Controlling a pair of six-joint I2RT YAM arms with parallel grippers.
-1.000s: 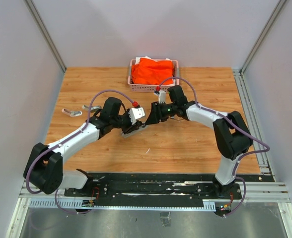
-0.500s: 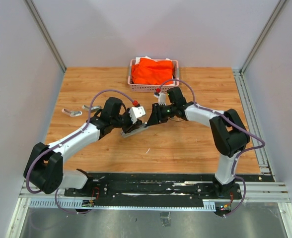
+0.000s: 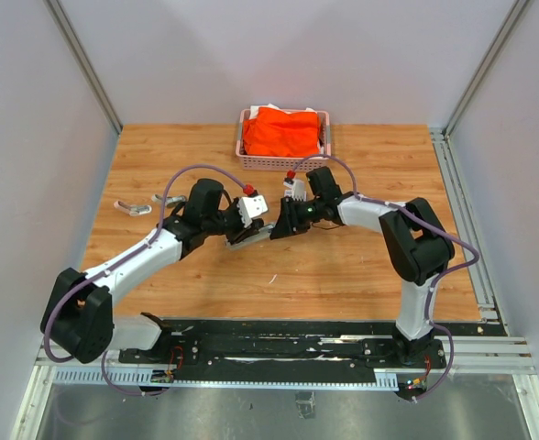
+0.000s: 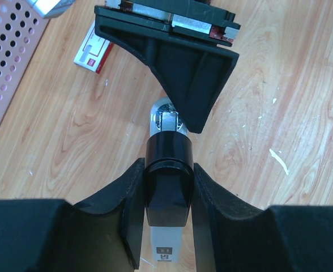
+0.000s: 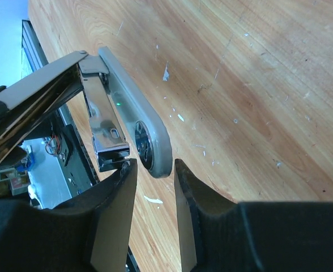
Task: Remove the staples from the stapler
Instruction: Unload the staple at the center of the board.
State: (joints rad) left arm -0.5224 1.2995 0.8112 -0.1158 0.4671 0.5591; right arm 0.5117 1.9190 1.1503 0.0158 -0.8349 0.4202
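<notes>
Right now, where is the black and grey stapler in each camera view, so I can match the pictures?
Top external: the black and grey stapler is mid-table, between the two arms.
Left wrist: bottom centre, seen end-on, clamped by the left end effector.
Right wrist: left of centre, its grey base and chrome magazine showing.
Shared landmark: the wooden tabletop under it in all three views.

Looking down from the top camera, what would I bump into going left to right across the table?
Small silvery pieces → left claw, holding the stapler → right claw.
</notes>
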